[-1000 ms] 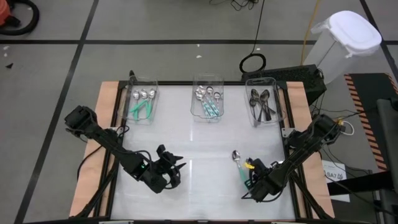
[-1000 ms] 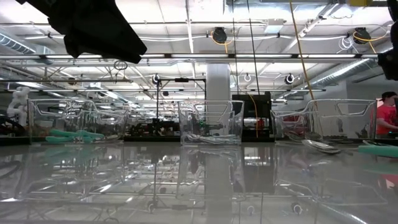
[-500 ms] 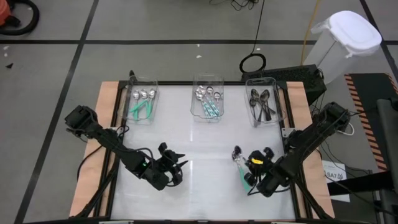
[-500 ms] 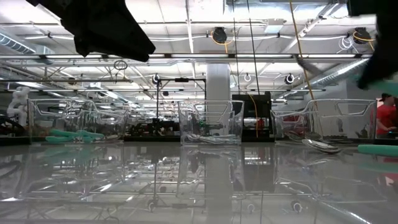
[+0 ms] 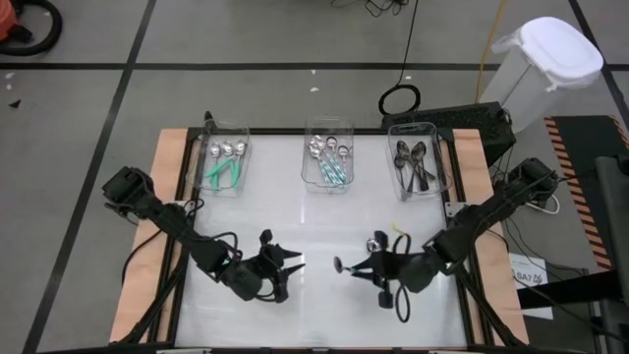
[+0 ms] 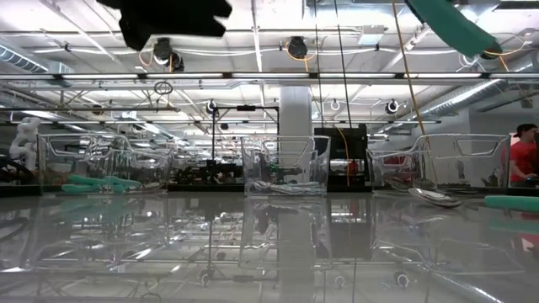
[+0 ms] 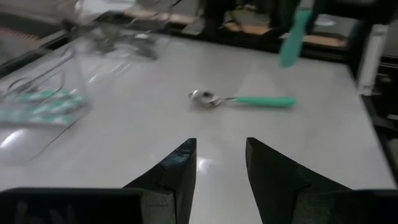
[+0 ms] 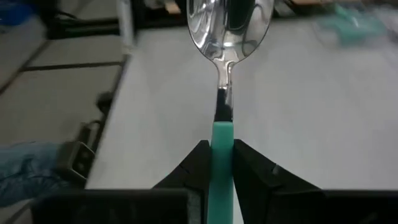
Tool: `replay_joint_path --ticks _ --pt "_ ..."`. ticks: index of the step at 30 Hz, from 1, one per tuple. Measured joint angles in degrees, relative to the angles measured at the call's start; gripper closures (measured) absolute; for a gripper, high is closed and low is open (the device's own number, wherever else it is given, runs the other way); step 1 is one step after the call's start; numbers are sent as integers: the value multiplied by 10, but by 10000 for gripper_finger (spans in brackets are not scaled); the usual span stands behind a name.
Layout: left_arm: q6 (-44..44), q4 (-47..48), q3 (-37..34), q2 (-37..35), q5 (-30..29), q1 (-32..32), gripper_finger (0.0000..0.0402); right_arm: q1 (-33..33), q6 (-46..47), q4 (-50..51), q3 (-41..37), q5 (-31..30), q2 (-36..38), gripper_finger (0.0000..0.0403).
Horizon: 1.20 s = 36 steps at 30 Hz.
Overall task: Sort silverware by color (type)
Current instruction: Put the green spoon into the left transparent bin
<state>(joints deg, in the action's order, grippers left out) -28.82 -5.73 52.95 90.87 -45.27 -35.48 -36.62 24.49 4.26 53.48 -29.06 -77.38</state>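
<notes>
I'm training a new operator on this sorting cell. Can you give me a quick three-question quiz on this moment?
1. True or false: the left gripper holds a spoon.
2. What does the right gripper hold? A) a black fork B) the teal-handled spoon C) nothing
3. Which bin holds the dark spoons?
Key: 1. False; its jaws are open and empty. 2. B. 3. The right bin.

Bright ceiling lights (image 6: 295, 46) glare off the glossy table (image 6: 269, 244), which mirrors the room. Both wrist views are soft, their backgrounds blurred; shadows stay faint.
</notes>
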Motion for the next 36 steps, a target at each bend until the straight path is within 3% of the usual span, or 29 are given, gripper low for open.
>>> replay_joint_path --ticks 4,8,13,17,22,36 --pt "37 -26 0 0 1 -13 263 17 -74 -87 -10 21 -6 358" --pt "30 -27 0 1 -5 -19 249 27 -97 -220 -45 -21 -32 358" --pt "49 -45 0 22 -45 -15 189 49 -149 -392 -58 -100 -96 358" --pt "33 -56 0 50 -104 -3 139 74 -174 -503 -58 -102 -142 358" --pt "42 -96 0 79 -124 12 116 101 -178 -582 -58 -123 -190 358" --pt "48 -114 0 86 -113 60 116 134 -265 -682 -13 -129 -269 358"
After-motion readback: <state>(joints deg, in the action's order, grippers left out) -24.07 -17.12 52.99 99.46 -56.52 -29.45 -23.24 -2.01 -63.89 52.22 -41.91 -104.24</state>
